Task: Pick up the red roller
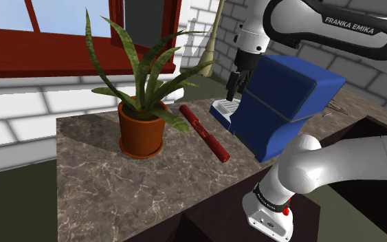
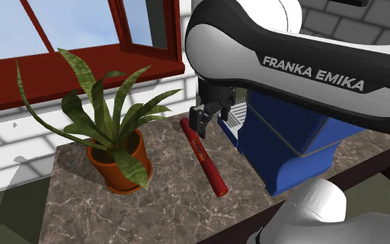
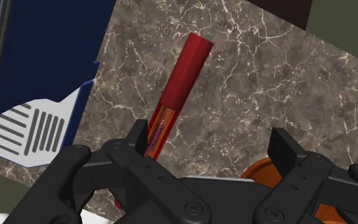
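Wrist view, roller: we find the red roller [image 3: 179,89] lying flat on the counter [image 3: 266,83], one end beneath the hand [image 3: 210,137].
Hand: spread apart, poised over that end, gripping nothing.
Neighbours: potted plant [image 1: 142,130] on one side, blue machine [image 1: 281,103] on the other.
Progress: we judge the hand not yet positioned; closing and lifting not yet done.

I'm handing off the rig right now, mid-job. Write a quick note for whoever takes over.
Gripper: the all-black two-finger gripper is open and holds nothing, above the counter.
Things: the long red cylindrical roller lies flat on the brown marbled counter, between the orange-brown plant pot and the blue machine. It runs off-centre, close to one finger.
Done: no grasp yet.
Left: centre over the roller, descend, close, lift.
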